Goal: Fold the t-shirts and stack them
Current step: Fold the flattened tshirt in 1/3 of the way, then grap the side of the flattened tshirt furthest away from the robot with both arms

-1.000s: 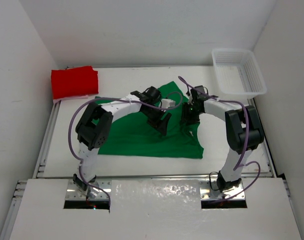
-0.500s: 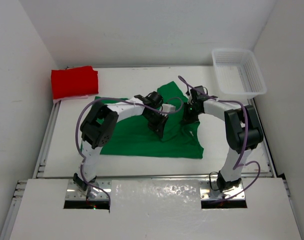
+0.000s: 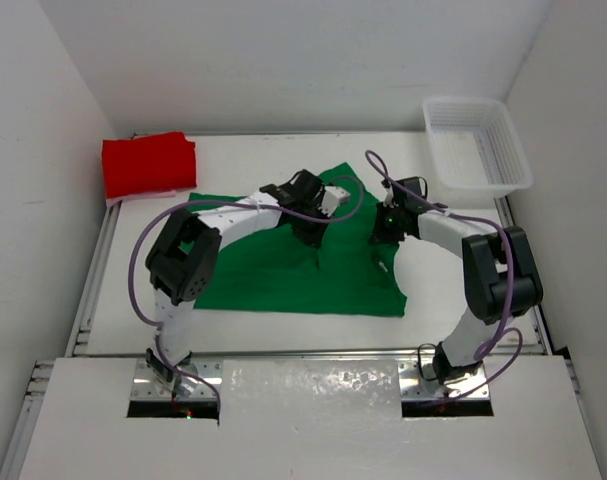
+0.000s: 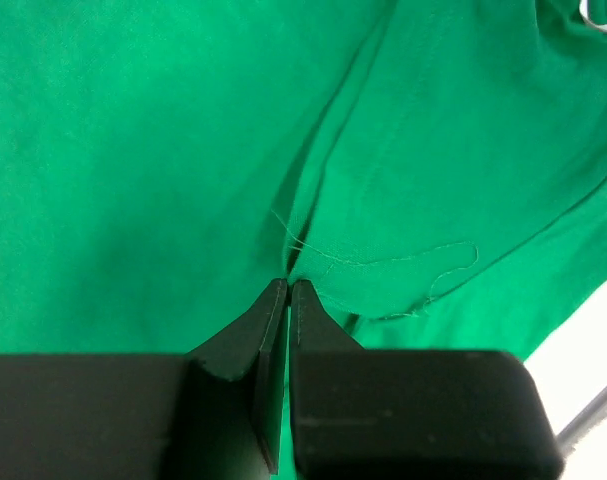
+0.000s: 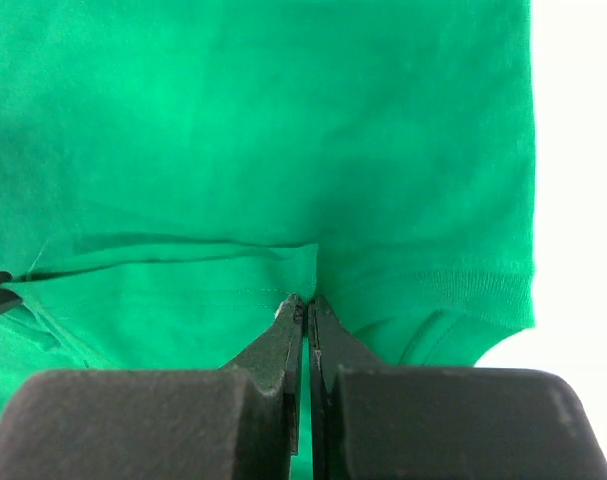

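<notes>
2 holds: left gripper (image 4: 288, 286), right gripper (image 5: 305, 301) pinching green t-shirt (image 3: 268, 282) (creased)

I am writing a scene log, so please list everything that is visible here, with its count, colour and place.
green t-shirt: one, green, spread in the middle of the table
red t-shirt: one visible, red, folded, far left corner
basket: one, white mesh, far right corner
table: one, white, under everything
left arm: one, white and black, over the shirt, jaws shut on the green t-shirt
right arm: one, white and black, at the shirt's right side, jaws shut on the green t-shirt
</notes>
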Controlling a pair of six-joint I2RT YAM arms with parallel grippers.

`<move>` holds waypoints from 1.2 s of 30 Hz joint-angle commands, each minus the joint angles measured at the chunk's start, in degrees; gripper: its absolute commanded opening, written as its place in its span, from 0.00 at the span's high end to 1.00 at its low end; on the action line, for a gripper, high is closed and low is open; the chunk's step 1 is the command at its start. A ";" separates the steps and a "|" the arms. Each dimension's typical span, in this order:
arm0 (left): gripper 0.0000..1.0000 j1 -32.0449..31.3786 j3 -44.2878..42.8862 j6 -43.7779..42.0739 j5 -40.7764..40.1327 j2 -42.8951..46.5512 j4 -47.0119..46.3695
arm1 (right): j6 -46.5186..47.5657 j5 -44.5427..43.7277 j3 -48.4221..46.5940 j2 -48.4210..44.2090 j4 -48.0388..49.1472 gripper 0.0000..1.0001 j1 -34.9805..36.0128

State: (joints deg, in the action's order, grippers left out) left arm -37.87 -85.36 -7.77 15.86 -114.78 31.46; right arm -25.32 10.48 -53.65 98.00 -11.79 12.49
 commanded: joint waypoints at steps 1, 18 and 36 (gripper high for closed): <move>1.00 -0.89 1.16 -2.77 -1.10 0.79 -2.29 | 1.50 -0.02 -0.75 0.79 4.41 1.00 -0.19; 0.52 -2.47 -0.05 -4.89 -8.12 -2.46 -0.19 | 5.63 -4.59 -1.63 2.03 5.04 0.64 -0.45; 0.33 35.47 -4.29 -0.41 -7.95 10.81 1.41 | 3.44 -0.64 -65.05 37.76 -15.26 0.40 -1.24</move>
State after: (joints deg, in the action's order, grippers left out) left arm -8.47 -93.60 -10.37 6.87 -102.76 31.83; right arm -20.99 8.10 -110.13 126.04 -17.69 11.33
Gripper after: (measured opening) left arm 0.679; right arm 0.582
